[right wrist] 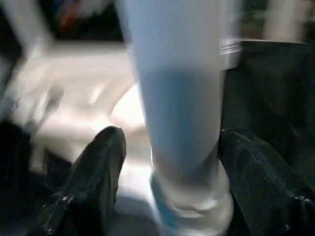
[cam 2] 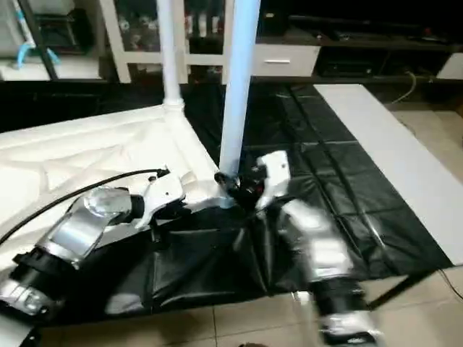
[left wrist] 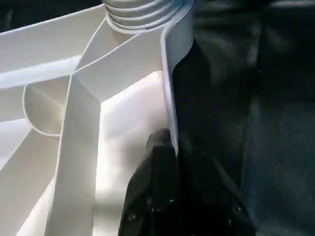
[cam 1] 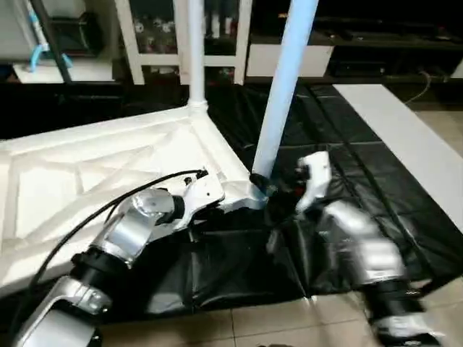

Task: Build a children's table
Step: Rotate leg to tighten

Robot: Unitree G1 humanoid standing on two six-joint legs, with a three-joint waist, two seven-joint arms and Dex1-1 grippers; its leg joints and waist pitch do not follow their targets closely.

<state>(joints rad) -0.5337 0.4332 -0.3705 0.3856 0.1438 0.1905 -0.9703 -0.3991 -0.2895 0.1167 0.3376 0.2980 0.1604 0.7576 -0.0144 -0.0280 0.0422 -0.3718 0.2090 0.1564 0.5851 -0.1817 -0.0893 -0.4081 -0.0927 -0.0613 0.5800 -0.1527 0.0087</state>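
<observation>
Black sheet (cam 1: 347,159) over work table

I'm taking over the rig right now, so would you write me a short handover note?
Left gripper: shut on the tabletop rim, steadying it.
Right gripper: fingers open either side of the near leg, at its base.
Tabletop lies underside up on the black sheet. Far leg stands in its corner socket; near leg stands at the near corner, seating unconfirmed.
Left: check that leg, fit the remaining legs.

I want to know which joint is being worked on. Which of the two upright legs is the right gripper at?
The nearer leg, at the tabletop's front corner; the right gripper flanks its base. The farther leg stands untouched at the back corner.
</observation>
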